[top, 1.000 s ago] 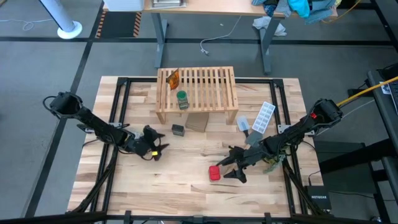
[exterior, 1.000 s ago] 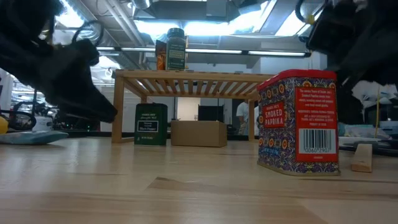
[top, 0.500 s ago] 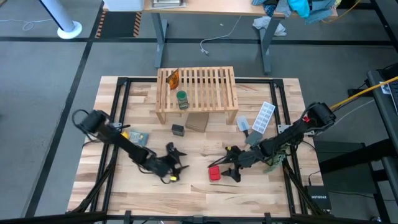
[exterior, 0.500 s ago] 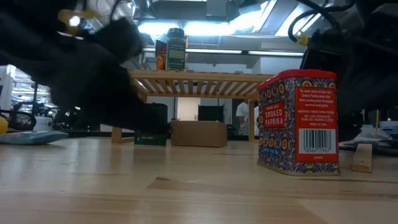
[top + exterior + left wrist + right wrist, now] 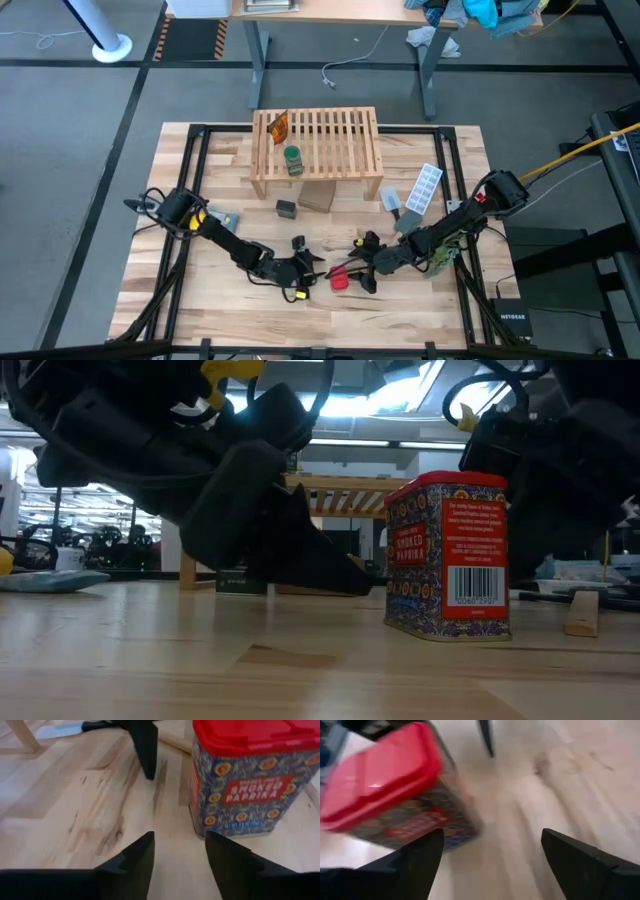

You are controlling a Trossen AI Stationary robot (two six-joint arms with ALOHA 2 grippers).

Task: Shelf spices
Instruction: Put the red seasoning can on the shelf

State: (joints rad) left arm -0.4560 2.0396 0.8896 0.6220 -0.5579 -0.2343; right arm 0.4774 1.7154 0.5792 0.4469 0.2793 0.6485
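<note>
The red jar (image 5: 340,281), a red-lidded paprika tin (image 5: 447,555), stands upright on its base on the table near the front. My left gripper (image 5: 312,262) is open just left of it, and in the left wrist view (image 5: 180,851) the tin (image 5: 245,775) stands ahead of the fingers. My right gripper (image 5: 358,264) is open just right of the tin; its own view (image 5: 492,845) has the tin (image 5: 395,790) off to one side, outside the gap. The orange packet (image 5: 279,125) and green jar (image 5: 292,160) sit on the shelf (image 5: 330,135). The dark jar (image 5: 286,209) stands in front of the shelf. My right gripper has one finger (image 5: 420,855) close beside the tin's lower side (image 5: 427,832), with the tin outside the gap between the fingers. I cannot tell whether that finger touches it. The tin stands upright on the table.
A cardboard box (image 5: 317,195) stands by the shelf's front. A white ice-cube tray (image 5: 424,188) lies to the right of the shelf, and a flat bluish thing (image 5: 222,218) lies under the left arm. Bare planks stretch along the near edge (image 5: 300,320).
My left gripper has swept from the table's left toward the right and nearer, up to the red tin. My right gripper has crept left toward the tin. The tin has shifted slightly left and turned a little about its upright axis.
</note>
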